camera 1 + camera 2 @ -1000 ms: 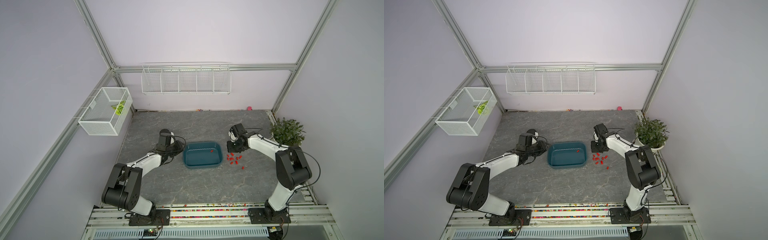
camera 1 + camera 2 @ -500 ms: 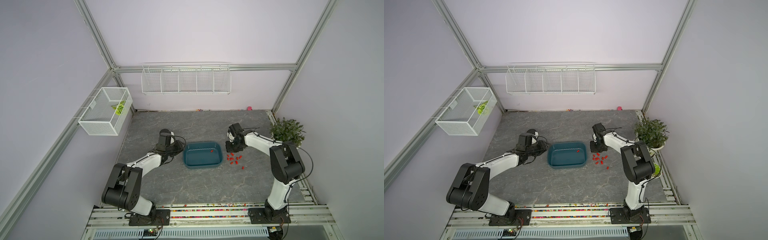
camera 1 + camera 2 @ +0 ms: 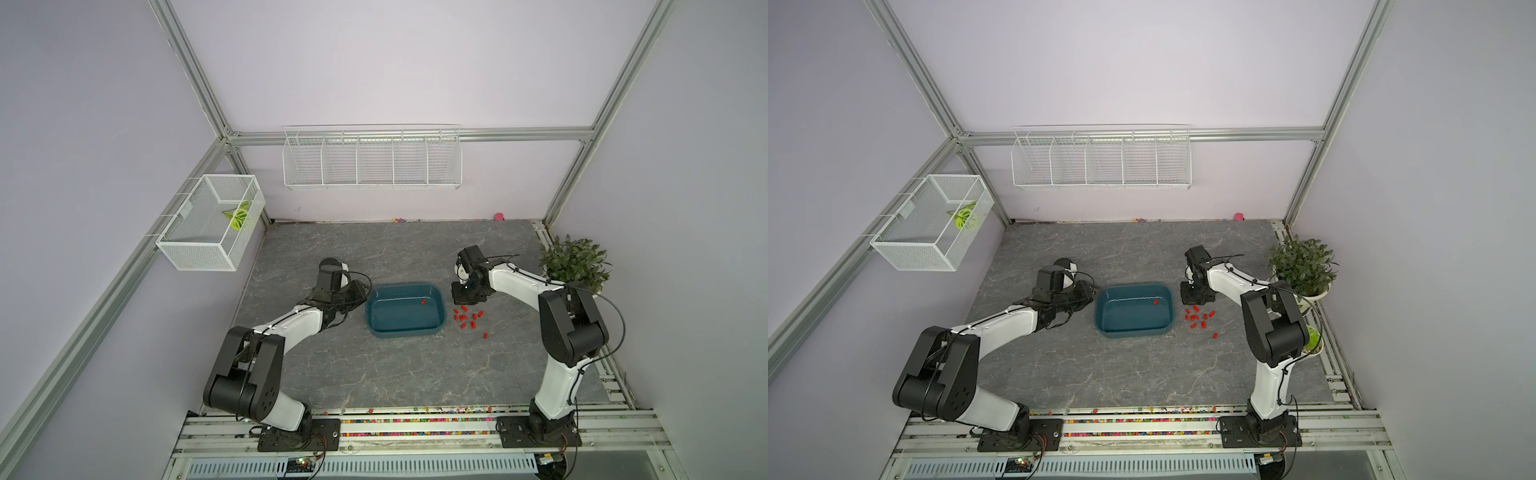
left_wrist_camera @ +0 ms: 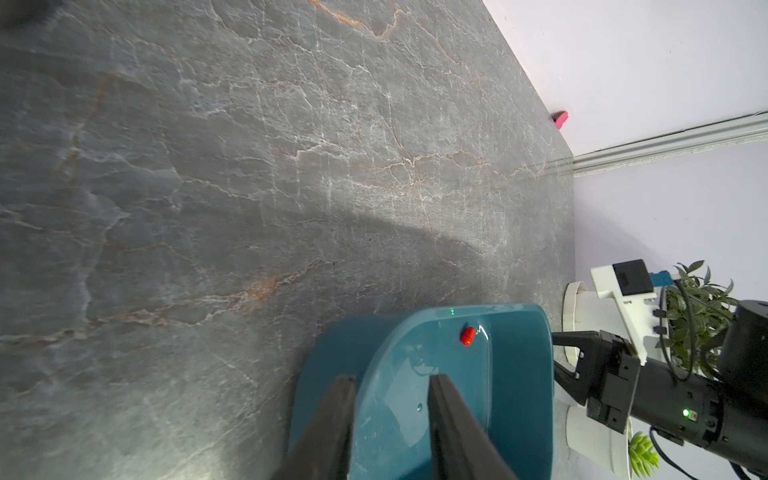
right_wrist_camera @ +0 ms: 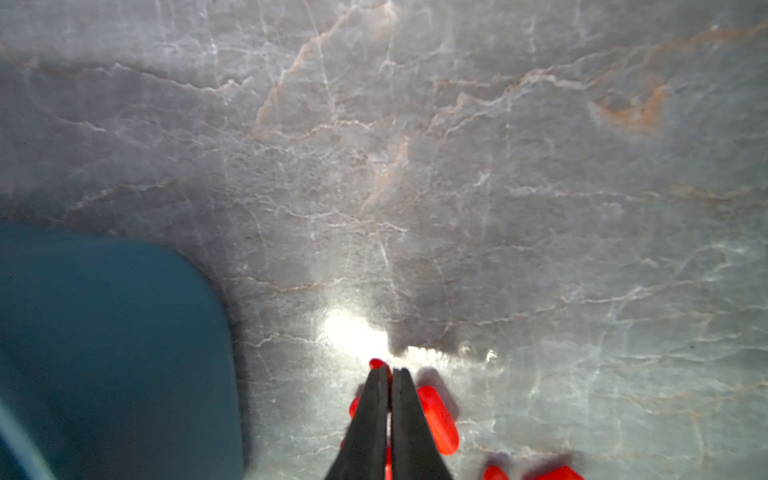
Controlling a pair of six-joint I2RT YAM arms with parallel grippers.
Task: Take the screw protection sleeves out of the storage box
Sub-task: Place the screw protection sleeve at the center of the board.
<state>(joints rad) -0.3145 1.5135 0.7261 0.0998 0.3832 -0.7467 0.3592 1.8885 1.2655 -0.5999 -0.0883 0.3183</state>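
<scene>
The teal storage box [image 3: 405,286] [image 3: 1133,286] sits mid-table. One red screw protection sleeve [image 3: 423,302] [image 4: 468,336] lies inside it near the far right corner. Several more sleeves [image 3: 467,318] [image 3: 1198,318] lie scattered on the table just right of the box. My left gripper [image 3: 365,293] [image 4: 392,378] is part open at the box's left wall. My right gripper [image 3: 463,299] [image 5: 390,370] hangs low over the far end of the scattered sleeves, fingers together. A red sleeve [image 5: 378,365] peeks out at its tip; I cannot tell if it is pinched.
A potted plant [image 3: 573,262] stands at the right edge behind my right arm. White wire baskets hang on the back wall [image 3: 372,160] and the left wall [image 3: 210,224]. A small pink object [image 3: 498,216] lies by the back wall. Coloured beads [image 3: 415,422] line the front rail.
My right gripper has dropped slightly toward the table beside the box's right end. The left arm and the box have not moved.
</scene>
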